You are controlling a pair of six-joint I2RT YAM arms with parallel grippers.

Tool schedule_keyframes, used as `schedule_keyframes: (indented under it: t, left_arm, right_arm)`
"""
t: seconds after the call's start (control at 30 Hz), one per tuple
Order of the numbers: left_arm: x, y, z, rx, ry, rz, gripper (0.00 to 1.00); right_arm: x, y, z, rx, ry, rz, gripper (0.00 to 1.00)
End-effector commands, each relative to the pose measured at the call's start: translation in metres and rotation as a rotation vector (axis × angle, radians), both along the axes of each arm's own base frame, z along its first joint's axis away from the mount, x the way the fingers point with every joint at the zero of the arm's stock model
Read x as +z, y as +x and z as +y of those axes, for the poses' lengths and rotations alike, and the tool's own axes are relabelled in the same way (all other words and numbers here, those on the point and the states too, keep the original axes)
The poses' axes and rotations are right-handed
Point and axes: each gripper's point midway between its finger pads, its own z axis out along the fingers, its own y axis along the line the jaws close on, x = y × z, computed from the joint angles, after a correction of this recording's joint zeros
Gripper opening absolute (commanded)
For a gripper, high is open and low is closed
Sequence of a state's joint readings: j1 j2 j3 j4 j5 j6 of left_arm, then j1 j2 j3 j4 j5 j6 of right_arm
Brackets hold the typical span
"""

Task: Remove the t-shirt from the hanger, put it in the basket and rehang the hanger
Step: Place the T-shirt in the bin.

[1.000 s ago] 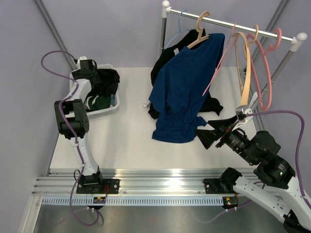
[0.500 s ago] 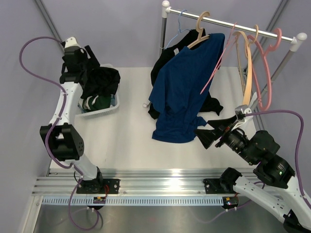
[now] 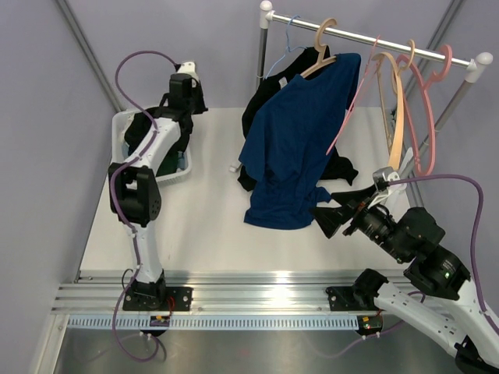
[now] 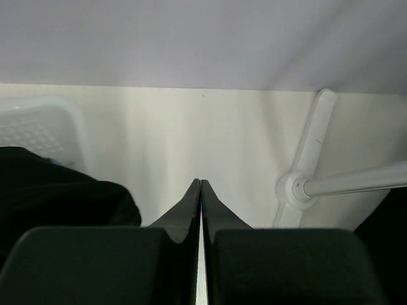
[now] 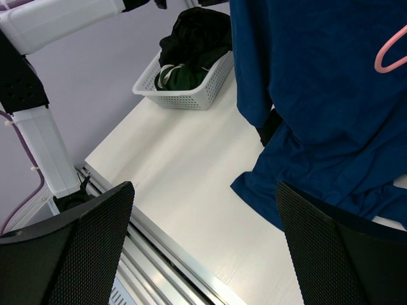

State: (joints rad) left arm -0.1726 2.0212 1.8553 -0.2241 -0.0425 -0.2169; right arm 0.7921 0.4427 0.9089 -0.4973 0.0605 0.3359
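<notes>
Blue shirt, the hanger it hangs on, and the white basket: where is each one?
Shirt [image 3: 300, 132]: top view, the middle of its front.
Hanger [image 3: 323, 51]: top view, its neck just below the hook.
Basket [image 5: 191, 95]: right wrist view, its mesh side wall.

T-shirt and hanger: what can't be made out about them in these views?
Top view: t-shirt covers most of its hanger; only hook and one arm show.
Right wrist: t-shirt's top and hanger cut off by the upper edge.
Left wrist: t-shirt out of frame; the shut left gripper fills the bottom.
</notes>
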Motion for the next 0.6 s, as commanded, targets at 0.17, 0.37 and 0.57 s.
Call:
schedule_keyframes:
  t: [0.17, 0.37, 0.57]
  left_arm:
    - [-0.023, 0.032, 0.058, 0.285, 0.139, -0.008, 0.0]
    - [-0.046, 0.029, 0.093, 0.374, 0.163, 0.05, 0.0]
    - [-0.049, 0.002, 0.137, 0.522, 0.201, 0.103, 0.0]
  right_arm:
    - [0.005, -0.001, 0.006, 0.033, -0.001, -0.024, 1.0]
    - [0.006, -0.003, 0.006, 0.037, 0.006, -0.031, 0.99]
    - [0.004, -0.002, 0.01, 0.048, -0.004, -0.021, 1.0]
